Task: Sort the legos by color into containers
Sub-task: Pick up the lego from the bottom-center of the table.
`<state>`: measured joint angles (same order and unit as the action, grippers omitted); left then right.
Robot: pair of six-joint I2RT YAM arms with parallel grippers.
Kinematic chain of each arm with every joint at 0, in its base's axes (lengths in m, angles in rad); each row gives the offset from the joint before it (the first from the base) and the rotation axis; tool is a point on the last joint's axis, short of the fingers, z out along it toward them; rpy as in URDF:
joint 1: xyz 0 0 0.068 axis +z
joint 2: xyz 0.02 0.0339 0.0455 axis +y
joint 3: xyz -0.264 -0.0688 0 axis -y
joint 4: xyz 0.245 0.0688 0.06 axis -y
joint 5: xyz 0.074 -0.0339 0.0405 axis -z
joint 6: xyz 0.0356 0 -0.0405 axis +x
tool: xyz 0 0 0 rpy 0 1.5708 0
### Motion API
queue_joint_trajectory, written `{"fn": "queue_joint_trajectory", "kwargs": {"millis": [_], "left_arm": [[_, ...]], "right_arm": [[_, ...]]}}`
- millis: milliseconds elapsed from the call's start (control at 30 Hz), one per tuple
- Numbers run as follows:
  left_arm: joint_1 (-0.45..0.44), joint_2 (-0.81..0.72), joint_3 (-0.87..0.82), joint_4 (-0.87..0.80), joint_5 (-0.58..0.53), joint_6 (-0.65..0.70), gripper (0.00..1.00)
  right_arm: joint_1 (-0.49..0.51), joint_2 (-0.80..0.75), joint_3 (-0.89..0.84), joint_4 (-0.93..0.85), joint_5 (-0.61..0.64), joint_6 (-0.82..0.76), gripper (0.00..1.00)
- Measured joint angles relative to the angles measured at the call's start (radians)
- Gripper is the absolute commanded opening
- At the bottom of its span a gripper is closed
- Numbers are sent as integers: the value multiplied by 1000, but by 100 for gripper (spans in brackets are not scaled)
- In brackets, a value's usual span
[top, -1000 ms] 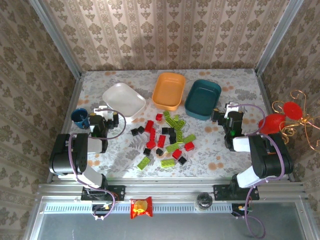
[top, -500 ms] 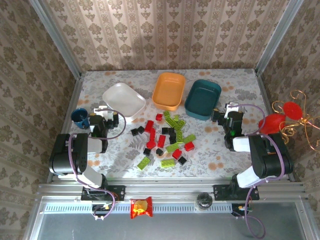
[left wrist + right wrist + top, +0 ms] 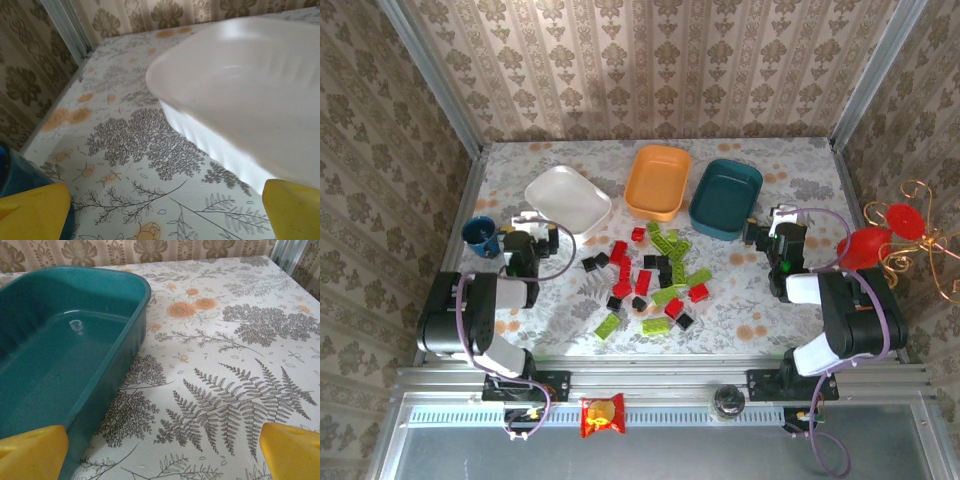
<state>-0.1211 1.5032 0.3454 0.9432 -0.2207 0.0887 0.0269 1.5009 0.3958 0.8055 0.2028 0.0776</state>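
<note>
Looking down from above, you have the legos (image 3: 645, 282) heaped loose on the table (image 3: 750, 300) midway between your grippers. None is in a tray yet, so I judge the sorting has not begun. Three trays for three colours stand in a row just behind the heap, an easy carry from it: the white tray (image 3: 568, 198) on the left, the orange tray (image 3: 657, 182) in the middle and the teal tray (image 3: 725, 198) on the right, all bare inside. Your left gripper (image 3: 533, 222) sits low just beside the white tray and your right gripper (image 3: 772, 222) just beside the teal one. Both are spread wide with nothing between their yellow fingertips (image 3: 35, 210). I count about seven red bricks, seven black and nine lime green; some overlap, so treat these as estimates. One blue cup (image 3: 480, 235) stands near the left gripper.
</note>
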Motion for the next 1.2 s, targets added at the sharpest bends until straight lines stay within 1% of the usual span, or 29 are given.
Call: {"fn": "queue_joint_trajectory", "kwargs": {"millis": [100,200,267,333,400,433,500,533,600,667,700,767,833,867,900,967,1033,1200], "left_arm": [[-75,-101,-3,-28,-90,30,100],[-112,-200,-2,-66,-188,37,100],[-134,-277,-2,-98,-272,26,100],[-158,-349,0,-135,-365,-7,100],[-182,-422,20,-204,-449,-71,100],[-188,-452,37,-241,-473,-107,100],[-192,-506,67,-298,-482,-170,100],[-192,-536,74,-309,-466,-202,100],[-192,-591,71,-318,-422,-277,100],[-180,-666,53,-364,-388,-455,100],[-156,-704,45,-404,-369,-550,100],[-41,-777,24,-479,-273,-748,100],[71,-801,7,-495,-176,-863,100],[104,-801,5,-502,-129,-899,100],[118,-800,5,-503,-88,-916,100],[122,-792,5,-513,-5,-939,100],[116,-792,5,-519,44,-954,100],[115,-768,11,-547,130,-989,100]], "right_arm": [[0,-48,58,-148,26,16,100],[0,-97,159,-303,60,50,100],[7,-149,213,-397,106,80,100],[23,-203,247,-487,171,115,100],[40,-248,273,-576,243,169,100],[47,-270,290,-637,277,212,100],[50,-303,334,-801,324,365,100],[43,-318,353,-879,325,450,100],[6,-357,349,-947,264,538,100],[-20,-396,325,-972,190,601,100],[-24,-410,312,-978,155,617,100],[-15,-436,303,-1019,90,631,100],[18,-458,303,-1054,53,624,100],[45,-473,304,-1075,43,611,100],[68,-485,304,-1088,38,601,100],[115,-512,304,-1117,31,572,100],[134,-526,304,-1128,25,549,100],[138,-526,306,-1126,-6,502,100]]}}
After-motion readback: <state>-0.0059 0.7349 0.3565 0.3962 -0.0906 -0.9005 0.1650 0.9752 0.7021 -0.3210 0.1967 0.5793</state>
